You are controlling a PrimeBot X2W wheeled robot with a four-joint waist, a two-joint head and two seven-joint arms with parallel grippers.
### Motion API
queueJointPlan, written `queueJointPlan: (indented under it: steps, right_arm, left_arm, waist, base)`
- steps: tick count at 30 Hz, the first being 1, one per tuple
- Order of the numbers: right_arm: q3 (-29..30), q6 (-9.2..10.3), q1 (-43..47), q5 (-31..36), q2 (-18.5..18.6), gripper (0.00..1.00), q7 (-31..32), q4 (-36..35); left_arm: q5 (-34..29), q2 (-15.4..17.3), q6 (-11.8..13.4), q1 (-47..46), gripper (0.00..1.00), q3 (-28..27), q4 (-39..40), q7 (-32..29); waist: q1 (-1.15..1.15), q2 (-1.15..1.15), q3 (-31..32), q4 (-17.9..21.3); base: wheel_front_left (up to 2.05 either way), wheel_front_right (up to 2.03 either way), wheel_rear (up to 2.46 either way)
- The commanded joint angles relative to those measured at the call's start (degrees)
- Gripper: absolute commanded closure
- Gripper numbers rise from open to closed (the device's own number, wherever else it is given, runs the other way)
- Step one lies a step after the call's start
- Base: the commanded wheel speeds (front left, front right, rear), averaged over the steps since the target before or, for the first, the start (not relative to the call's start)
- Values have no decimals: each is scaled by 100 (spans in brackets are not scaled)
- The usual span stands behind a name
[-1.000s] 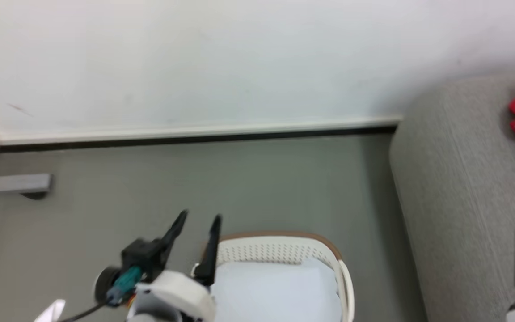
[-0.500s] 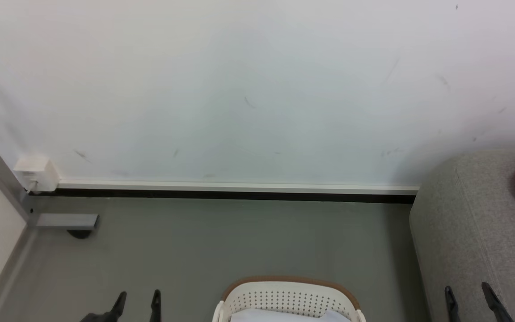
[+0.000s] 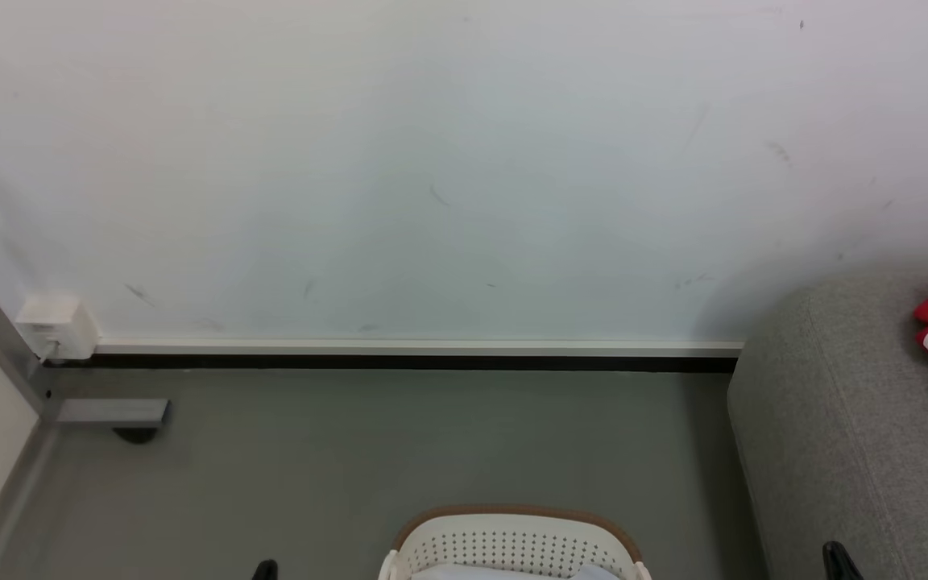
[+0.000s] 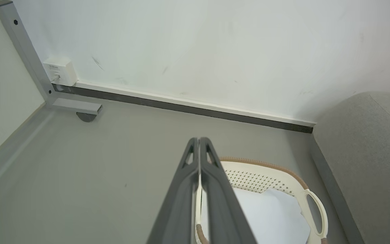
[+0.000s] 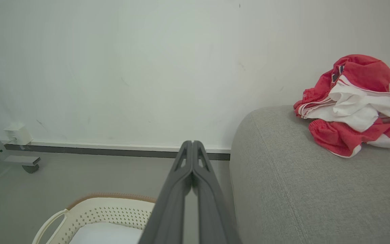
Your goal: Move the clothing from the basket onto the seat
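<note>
Left gripper (image 4: 199,140) and right gripper (image 5: 192,143) pressed together, empty; red clothing (image 5: 350,105) upper right on sofa (image 5: 283,189); pale garment (image 4: 269,217), perhaps folded, in laundry basket (image 4: 266,166); metal frame foot (image 4: 76,106) far left

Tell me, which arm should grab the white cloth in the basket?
Probably left. The shut left gripper points over the tan rim of the oval white perforated plastic basket, beside the pale bluish-white cloth. The shut right gripper sits off toward the large light-grey fabric sofa.

2 long dark-grey fingers (image 4: 178,203) on left gripper (image 4: 199,140), same on right gripper (image 5: 192,143): matte, tapering to narrow tips, triangular cut-out near each tip.
</note>
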State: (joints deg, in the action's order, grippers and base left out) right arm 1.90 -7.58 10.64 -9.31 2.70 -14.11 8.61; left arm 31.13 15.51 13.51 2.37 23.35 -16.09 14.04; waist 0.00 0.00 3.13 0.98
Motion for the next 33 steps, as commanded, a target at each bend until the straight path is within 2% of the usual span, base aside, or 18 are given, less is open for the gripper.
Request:
queueJointPlan:
  steps: [1,16,33]
  right_arm:
    - [6,1,-110,-230,35,100,22,-63]
    - [26,3,-448,-1923,96,100,375,65]
    - [68,5,-748,-3497,130,100,725,170]
  left_arm:
    - [201,27,-44,-96,100,-113,86,-44]
    - [1414,-208,-463,-273,100,-669,84,-428]
    - [2561,-440,-858,-429,100,-1205,117,-799]
  waist:
    - [0,0,-3,-2]
    - [0,0,-44,-14]
    - [0,0,-90,-28]
  base:
    - [0,0,0]
    - [0,0,0]
    - [0,0,0]
